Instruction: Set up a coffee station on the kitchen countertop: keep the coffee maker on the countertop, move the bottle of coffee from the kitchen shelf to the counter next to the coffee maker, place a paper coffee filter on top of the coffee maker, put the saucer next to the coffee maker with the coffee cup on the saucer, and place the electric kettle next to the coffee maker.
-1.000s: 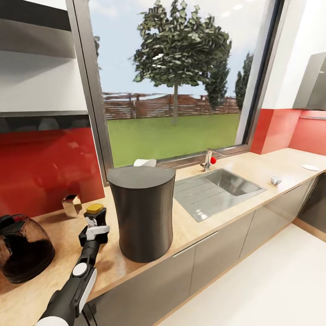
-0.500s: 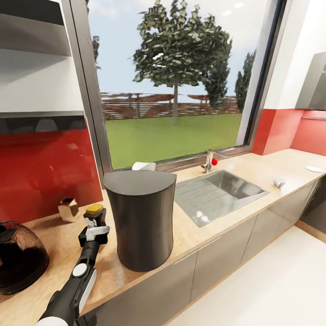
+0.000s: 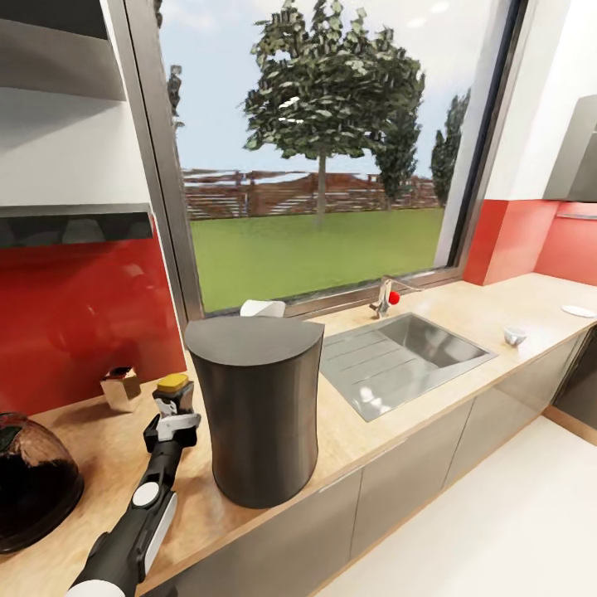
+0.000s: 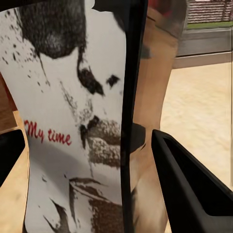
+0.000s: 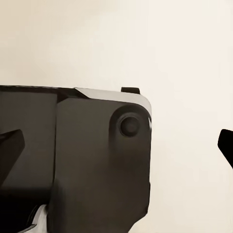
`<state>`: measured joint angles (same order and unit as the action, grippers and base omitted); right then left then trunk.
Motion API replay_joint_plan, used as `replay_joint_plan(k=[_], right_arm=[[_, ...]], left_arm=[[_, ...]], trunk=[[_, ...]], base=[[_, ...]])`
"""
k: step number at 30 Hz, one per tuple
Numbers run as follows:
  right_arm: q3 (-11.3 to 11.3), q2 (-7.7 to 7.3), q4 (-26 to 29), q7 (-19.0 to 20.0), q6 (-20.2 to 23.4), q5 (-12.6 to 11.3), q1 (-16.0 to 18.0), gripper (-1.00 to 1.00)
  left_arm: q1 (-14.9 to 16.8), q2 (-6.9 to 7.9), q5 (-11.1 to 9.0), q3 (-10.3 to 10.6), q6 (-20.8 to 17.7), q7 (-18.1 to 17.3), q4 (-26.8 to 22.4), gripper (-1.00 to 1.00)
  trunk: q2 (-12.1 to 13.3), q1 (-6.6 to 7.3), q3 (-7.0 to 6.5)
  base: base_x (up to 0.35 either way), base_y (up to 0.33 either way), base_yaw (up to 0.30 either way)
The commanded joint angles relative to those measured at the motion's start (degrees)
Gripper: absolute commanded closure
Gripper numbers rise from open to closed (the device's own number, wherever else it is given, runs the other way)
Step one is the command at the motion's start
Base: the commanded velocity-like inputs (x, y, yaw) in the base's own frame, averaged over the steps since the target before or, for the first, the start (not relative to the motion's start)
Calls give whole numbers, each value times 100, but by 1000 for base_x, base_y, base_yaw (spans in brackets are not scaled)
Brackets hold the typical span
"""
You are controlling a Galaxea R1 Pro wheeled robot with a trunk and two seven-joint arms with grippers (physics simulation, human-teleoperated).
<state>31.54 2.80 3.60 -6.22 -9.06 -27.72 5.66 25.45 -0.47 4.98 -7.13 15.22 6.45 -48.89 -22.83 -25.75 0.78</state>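
Nearest, the left hand (image 3: pixel 174 412) grips one bottle (image 3: pixel 173 384), upright just above the tabletop (image 3: pixel 365 431) beside the maker (image 3: pixel 254 410). One kettle (image 3: pixel 33 479) sits left of them. Farther, one white filter (image 3: pixel 263 308) peeks behind the maker; one cup (image 3: pixel 515 336) and saucer (image 3: pixel 578 311) lie apart beyond the sink (image 3: pixel 406 352). The right hand's state I cannot tell.

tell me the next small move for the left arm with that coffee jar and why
Probably keep the left gripper closed and hold it steady while the base moves. The bottle of coffee looks still carried in the left gripper, near the coffee maker, and the wrist view shows the fingers apart at the label's sides.
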Motion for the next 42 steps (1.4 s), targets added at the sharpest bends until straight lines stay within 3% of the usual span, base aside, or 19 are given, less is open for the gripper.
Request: replay_joint_plan(k=[1, 8, 26, 33, 42], right_arm=[[52, 1, -6, -19, -16, -49, 4, -100], [38, -7, 0, -22, -25, -49, 5, -100], [37, -8, 1, -28, -25, -58, 5, -100], [37, -8, 1, -28, -25, -58, 5, -100], [45, -8, 1, -28, -25, -51, 4, -100]], left_arm=[[4, -5, 46, -6, 14, 23, -18, 100], [4, -6, 38, 16, 21, -17, -30, 100], [4, 3, 71, 21, 68, -41, 39, 100], [4, -17, 293, 28, 58, -31, 55, 100], [-4, -51, 310, 32, 75, -43, 55, 100]], trunk=[[-9, -3, 8], [-9, -3, 9], [-731, -398, 460], [-1011, -552, 638], [-1011, -552, 648]], base=[[1, 0, 0], [0, 0, 0], [0, 0, 67], [0, 0, 88], [0, 0, 14]])
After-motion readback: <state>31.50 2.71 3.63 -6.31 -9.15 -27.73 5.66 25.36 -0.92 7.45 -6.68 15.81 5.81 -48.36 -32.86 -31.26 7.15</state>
